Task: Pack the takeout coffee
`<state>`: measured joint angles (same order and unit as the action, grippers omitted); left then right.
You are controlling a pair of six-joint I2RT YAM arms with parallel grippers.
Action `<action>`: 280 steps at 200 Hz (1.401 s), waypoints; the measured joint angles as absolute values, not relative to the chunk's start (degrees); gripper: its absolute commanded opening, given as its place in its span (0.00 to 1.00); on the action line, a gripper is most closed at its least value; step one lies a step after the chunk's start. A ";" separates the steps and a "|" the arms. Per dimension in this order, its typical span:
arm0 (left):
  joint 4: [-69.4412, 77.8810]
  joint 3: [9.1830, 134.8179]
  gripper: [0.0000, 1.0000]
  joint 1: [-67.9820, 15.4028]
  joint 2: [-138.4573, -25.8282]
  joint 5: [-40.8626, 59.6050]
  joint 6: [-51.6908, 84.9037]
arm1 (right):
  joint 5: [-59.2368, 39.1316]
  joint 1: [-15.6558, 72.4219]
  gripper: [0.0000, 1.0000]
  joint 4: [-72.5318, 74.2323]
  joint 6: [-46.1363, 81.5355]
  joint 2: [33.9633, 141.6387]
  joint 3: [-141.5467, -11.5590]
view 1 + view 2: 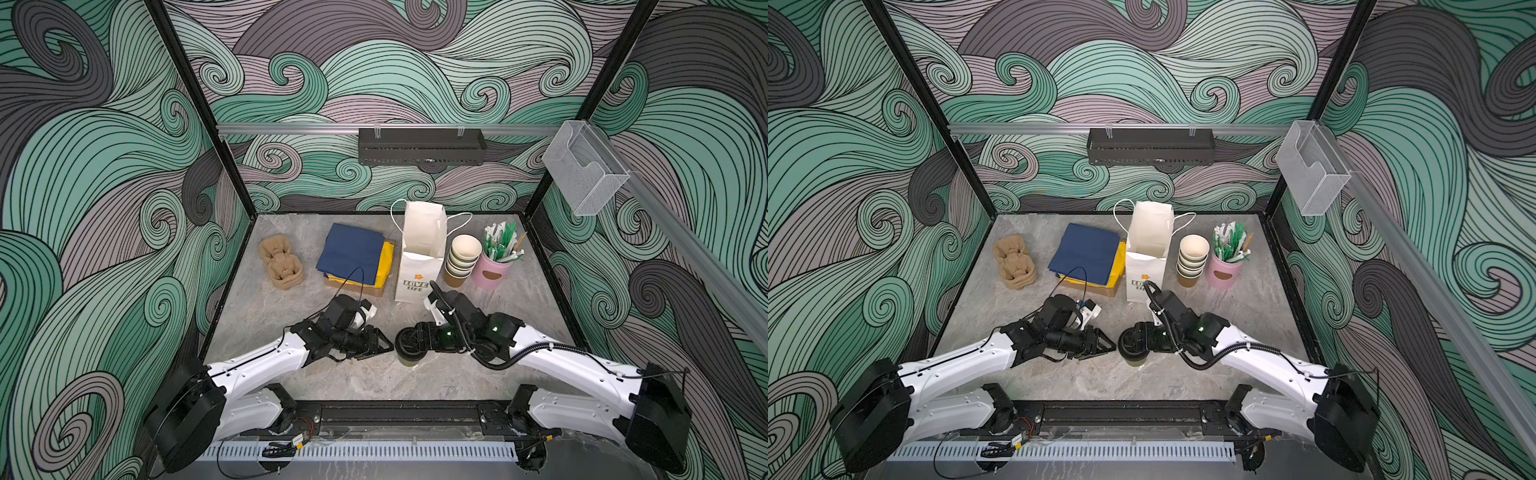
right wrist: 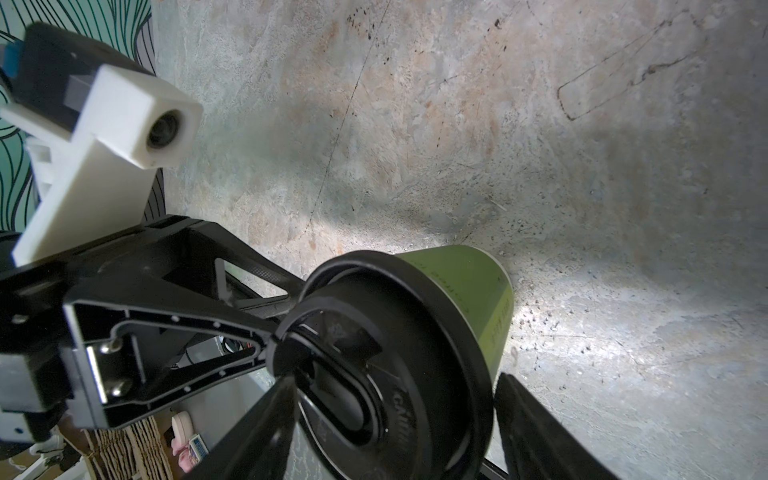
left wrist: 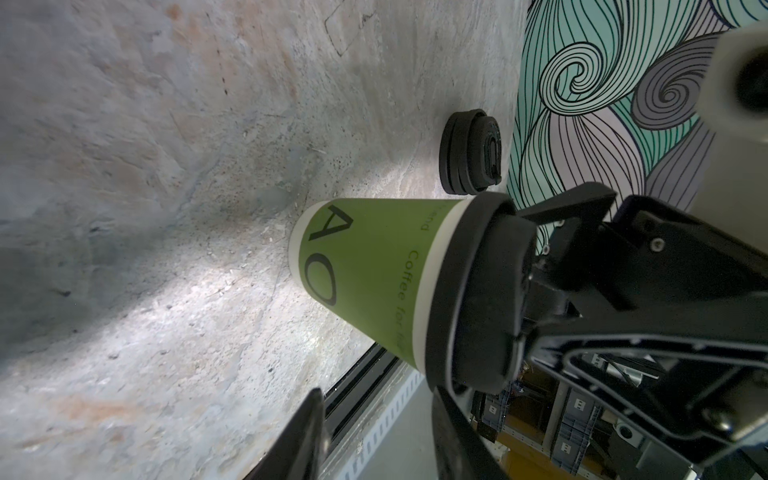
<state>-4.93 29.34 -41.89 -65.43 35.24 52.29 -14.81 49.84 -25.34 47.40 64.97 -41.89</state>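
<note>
One cup (image 1: 409, 360), black lid (image 2: 415, 332) on, upright on table (image 1: 374, 386) at 6 o'clock, near front edge. Over it the right gripper (image 2: 395, 380), fingers still open around the lid rim. At its 9 o'clock, just beside, the left gripper (image 1: 387, 347), fingers apart, nothing between. At 12: bag (image 1: 415, 274), upright, mouth open; contents cannot be told. At 1: cup stack (image 1: 463, 257), nested, cream-lined. At 2: pink tub (image 1: 492, 272) stuffed with wrapped straws (image 1: 500, 243). At 11: blue and yellow napkins (image 1: 353, 253) piled on a box (image 1: 353, 289). At 10: pulp carriers (image 1: 281, 261), nested. Loose lids (image 3: 471, 151) stacked on table close by the wall. On back wall rail at 12: black basket (image 1: 422, 146), inside hidden
</note>
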 measured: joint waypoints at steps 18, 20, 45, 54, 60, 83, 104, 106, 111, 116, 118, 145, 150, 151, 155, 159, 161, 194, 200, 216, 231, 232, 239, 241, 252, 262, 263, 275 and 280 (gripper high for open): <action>-3.92 29.34 0.49 -41.98 -64.75 35.92 52.75 | -14.79 49.80 0.75 -25.93 47.37 63.57 -41.60; -3.77 29.34 0.49 -42.00 -64.73 36.03 52.80 | -14.79 49.78 0.75 -26.02 47.37 63.35 -41.56; -2.00 29.21 0.48 -42.72 -64.69 36.71 53.60 | -15.09 48.71 0.74 -26.74 47.16 60.88 -40.86; -1.26 29.21 0.47 -43.07 -64.93 36.86 53.76 | -15.20 48.21 0.73 -27.07 47.00 60.60 -40.75; -0.80 29.21 0.46 -43.31 -65.21 36.95 53.87 | -15.31 47.97 0.73 -27.20 46.94 60.55 -40.75; 0.84 29.21 0.44 -44.03 -67.07 37.45 54.54 | -15.77 47.40 0.73 -27.22 46.59 60.77 -40.73; 1.43 29.19 0.41 -44.12 -68.27 37.74 54.72 | -16.58 47.27 0.72 -27.03 46.33 61.39 -40.73; 1.43 29.19 0.41 -44.12 -68.38 37.76 54.74 | -16.64 47.24 0.72 -27.00 46.33 61.45 -40.73; 1.45 29.21 0.41 -44.12 -68.55 37.78 54.74 | -16.80 47.22 0.72 -26.87 46.26 61.69 -40.73; 1.43 29.21 0.41 -44.12 -68.69 37.78 54.76 | -16.95 47.22 0.72 -26.76 46.26 61.93 -40.73; 1.43 29.21 0.41 -44.12 -68.75 37.78 54.76 | -16.99 47.22 0.72 -26.74 46.26 62.02 -40.73; 1.43 29.19 0.40 -44.12 -68.93 37.76 54.78 | -17.47 47.22 0.71 -26.44 46.28 62.94 -40.45; 1.41 29.19 0.40 -44.12 -68.93 37.76 54.78 | -17.61 47.20 0.71 -26.30 46.28 62.94 -40.23; 1.41 29.19 0.40 -44.12 -68.93 37.74 54.78 | -17.61 47.18 0.71 -26.30 46.28 62.94 -40.21; 1.37 29.19 0.40 -44.12 -68.93 37.74 54.81 | -17.69 47.16 0.70 -26.28 46.30 62.94 -40.03; 1.37 29.19 0.40 -44.12 -68.93 37.71 54.81 | -17.76 47.16 0.70 -26.28 46.28 62.94 -39.88; 1.37 29.19 0.40 -44.12 -68.93 37.74 54.83 | -17.85 47.11 0.70 -26.24 46.30 62.94 -39.77; 1.06 29.19 0.36 -44.12 -69.56 37.63 54.83 | -18.44 47.00 0.70 -25.45 46.50 62.92 -39.27; 1.08 29.21 0.36 -44.12 -69.69 37.63 54.74 | -18.46 47.00 0.70 -25.45 46.52 62.89 -39.22; 1.10 29.26 0.33 -44.14 -69.78 37.65 54.57 | -18.46 47.00 0.70 -25.41 46.52 62.72 -39.07; 0.78 29.61 0.31 -44.14 -69.97 37.74 54.35 | -18.48 47.00 0.69 -25.39 46.57 62.59 -38.96; 0.71 29.65 0.31 -44.14 -70.00 37.74 54.30 | -18.48 47.00 0.69 -25.39 46.54 62.59 -38.96; 0.38 29.89 0.30 -44.18 -70.06 37.74 54.04 | -18.48 47.00 0.69 -25.36 46.57 62.59 -38.94; 0.32 29.91 0.30 -44.18 -70.08 37.71 53.98 | -18.48 47.00 0.69 -25.34 46.57 62.59 -38.94; -0.14 30.30 0.29 -44.18 -70.37 37.80 53.47 | -18.48 47.00 0.69 -25.28 46.57 62.59 -38.87; -0.43 30.65 0.28 -44.18 -70.67 37.87 53.06 | -18.52 47.00 0.69 -25.19 46.59 62.59 -38.83; -0.49 30.68 0.28 -44.18 -70.70 37.85 53.06 | -18.52 47.00 0.69 -25.17 46.59 62.59 -38.83; -0.78 31.09 0.27 -44.36 -71.07 37.87 52.62 | -18.52 47.00 0.69 -25.06 46.59 62.59 -38.76; -0.82 31.22 0.26 -44.42 -71.18 37.89 52.38 | -18.52 47.00 0.69 -25.04 46.59 62.59 -38.74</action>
